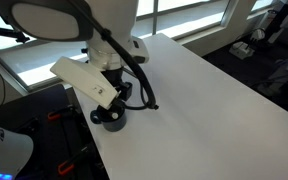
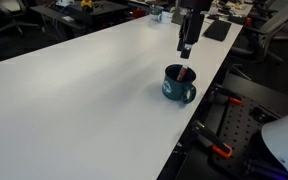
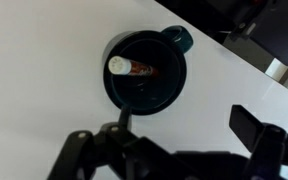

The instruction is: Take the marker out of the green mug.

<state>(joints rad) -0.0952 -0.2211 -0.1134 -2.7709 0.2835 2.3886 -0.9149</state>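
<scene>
- Now I am hovering the gripper (image 2: pixel 186 48), wide open and empty, above the green mug (image 2: pixel 178 88) near the table's (image 2: pixel 74 100) edge.
- The marker (image 3: pixel 134 68) is leaning inside; next, I judge, comes lowering and pinching it.

A big white table (image 1: pixel 214 90) (image 2: pixel 74 90) is filling most of both exterior views. Daylight is coming in through wide windows (image 1: pixel 184 15) behind it and is shining on the tabletop. The floor (image 1: pixel 269 95) beside the table is looking dark. Far-off desks (image 2: pixel 94 8) are holding small things, too blurry to name.
</scene>
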